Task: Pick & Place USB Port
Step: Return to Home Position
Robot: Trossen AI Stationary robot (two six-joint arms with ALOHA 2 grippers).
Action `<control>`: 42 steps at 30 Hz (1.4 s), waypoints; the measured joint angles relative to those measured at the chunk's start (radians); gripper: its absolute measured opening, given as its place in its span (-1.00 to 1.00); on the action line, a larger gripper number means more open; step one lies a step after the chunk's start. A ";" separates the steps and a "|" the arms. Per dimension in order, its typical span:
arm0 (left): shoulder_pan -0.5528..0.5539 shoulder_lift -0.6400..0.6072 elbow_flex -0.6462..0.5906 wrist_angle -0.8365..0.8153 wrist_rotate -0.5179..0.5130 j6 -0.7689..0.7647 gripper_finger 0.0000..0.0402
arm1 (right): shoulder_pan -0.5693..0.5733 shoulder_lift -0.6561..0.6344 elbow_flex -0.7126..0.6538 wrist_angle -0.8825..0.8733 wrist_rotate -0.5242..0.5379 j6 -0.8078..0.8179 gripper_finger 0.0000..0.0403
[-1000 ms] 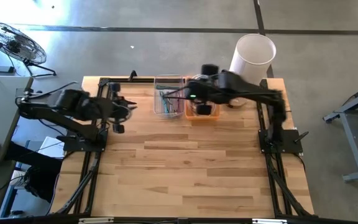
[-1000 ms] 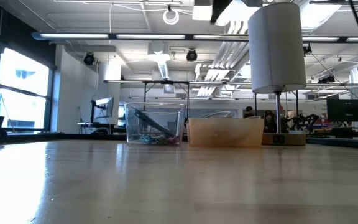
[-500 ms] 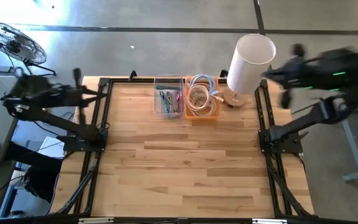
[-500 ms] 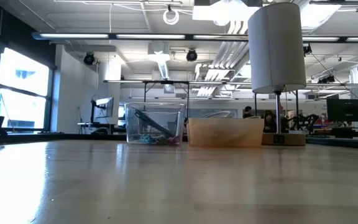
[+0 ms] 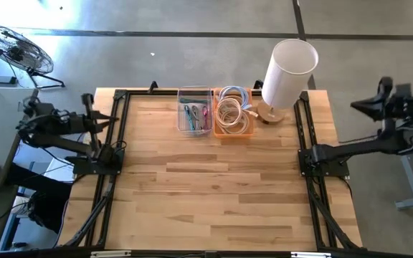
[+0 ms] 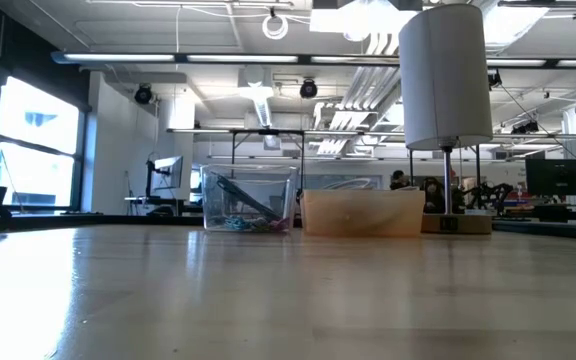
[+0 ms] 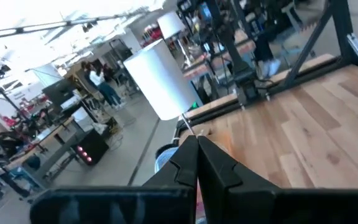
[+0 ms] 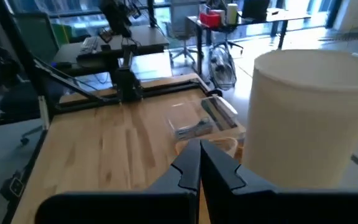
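Note:
A clear bin (image 5: 194, 111) with small coloured cables and an orange bin (image 5: 233, 115) with coiled white cables stand side by side at the table's far edge. In the low view the clear bin (image 6: 248, 205) and the orange bin (image 6: 363, 212) rest flat on the wood. My left gripper (image 5: 105, 118) hangs shut over the table's left edge, pointing toward the bins; its fingers (image 7: 196, 142) meet. My right gripper (image 5: 363, 105) is shut too, out beyond the table's right edge; its fingers (image 8: 199, 146) meet and hold nothing.
A lamp with a tall white shade (image 5: 289, 64) on a wooden base (image 5: 271, 112) stands just right of the orange bin. Black frame rails (image 5: 305, 136) run along both sides of the table. Bare wood (image 5: 206, 186) fills the middle and near part.
My right arm has swung from above the orange bin out past the table's right edge. My left arm has pulled back from near the clear bin to the table's left edge. The bins and lamp have stayed in place.

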 joint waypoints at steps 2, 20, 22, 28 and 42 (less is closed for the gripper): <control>0.000 -0.059 -0.085 0.060 0.024 0.001 -1.00 | -0.006 -0.114 -0.162 0.083 -0.023 0.005 -1.00; 0.000 -0.181 -0.498 0.406 0.175 -0.033 -1.00 | -0.006 -0.536 -1.298 1.159 -0.367 -0.185 -1.00; 0.000 -0.182 -0.521 0.413 0.175 -0.054 -1.00 | -0.006 -0.526 -1.360 1.219 -0.374 -0.188 -1.00; 0.000 -0.182 -0.637 0.525 0.195 -0.133 -1.00 | -0.006 -0.526 -1.495 1.366 -0.391 -0.065 -1.00; 0.000 -0.181 -0.893 0.835 0.350 -0.254 -1.00 | -0.009 -0.526 -1.781 1.703 -0.373 0.024 -1.00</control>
